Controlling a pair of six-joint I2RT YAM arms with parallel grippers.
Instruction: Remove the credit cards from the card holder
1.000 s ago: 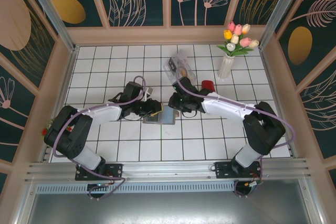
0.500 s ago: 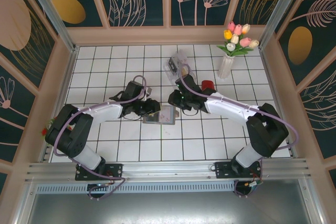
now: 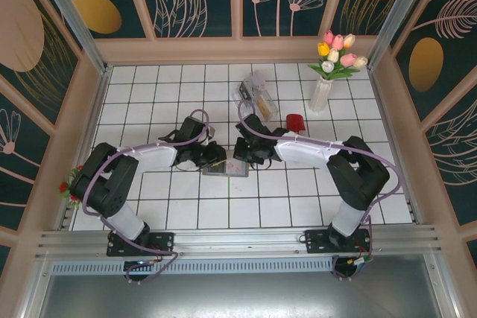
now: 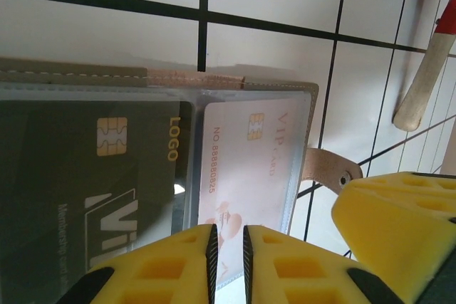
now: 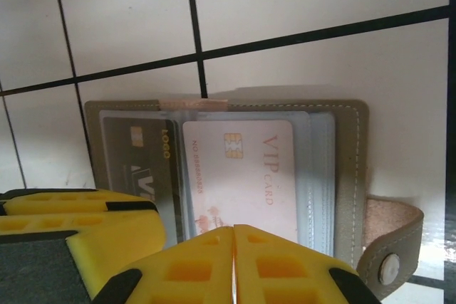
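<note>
The card holder (image 3: 226, 168) lies open on the white tiles, grey-brown with clear sleeves (image 5: 317, 169). A dark card (image 4: 85, 176) sits in its left half and a pink VIP card (image 5: 242, 169) in its right. My left gripper (image 4: 226, 247) hangs low over the pink card's near edge, its jaws a narrow gap apart with the card showing through. My right gripper (image 5: 234, 247) is shut, its tips meeting at the same card's lower edge. Whether that edge is pinched I cannot tell. In the top view, left gripper (image 3: 215, 159) and right gripper (image 3: 242, 156) flank the holder.
A clear plastic box (image 3: 256, 94) stands behind the grippers, a red tool with a wooden handle (image 3: 295, 121) to its right. A vase of tulips (image 3: 322, 91) is at the back right. Dark teal walls (image 3: 89, 109) in pinkish frames bound the tiles. The holder's snap strap (image 5: 388, 247) sticks out right.
The right gripper has come left and down onto the holder and has shut. The left jaws have narrowed. The right arm's elbow has swung left.
</note>
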